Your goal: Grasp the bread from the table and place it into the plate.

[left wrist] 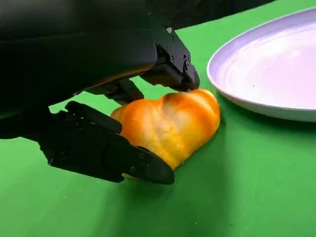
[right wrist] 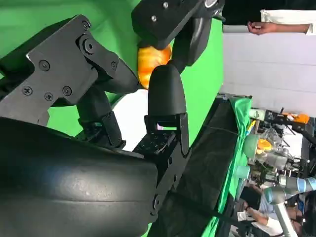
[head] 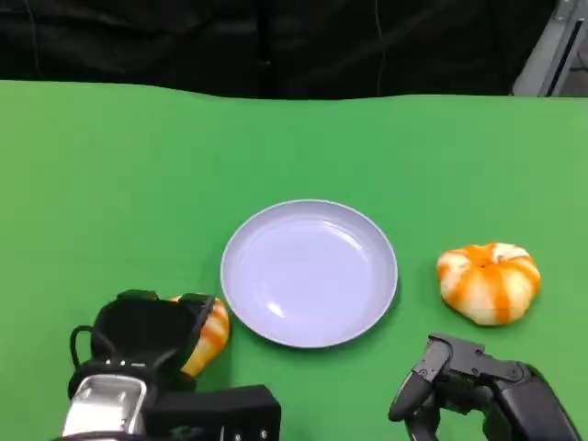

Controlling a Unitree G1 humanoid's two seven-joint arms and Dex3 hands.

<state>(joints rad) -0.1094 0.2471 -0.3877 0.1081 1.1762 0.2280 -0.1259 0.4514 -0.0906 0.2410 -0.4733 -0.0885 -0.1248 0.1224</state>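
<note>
1. The left hand (left wrist: pixel 118 123) is open around a bread (left wrist: pixel 170 123) on the green counter (head: pixel 110 184), just beside the plate (head: pixel 310 273).
2. The right hand (head: pixel 459 381) hangs closed near another bread (head: pixel 488 281).

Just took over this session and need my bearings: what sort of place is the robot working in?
Most likely a robotics lab set up for recording. The table is draped in green cloth against a black curtain, and the right wrist view shows another robot arm and cluttered benches behind it.
</note>
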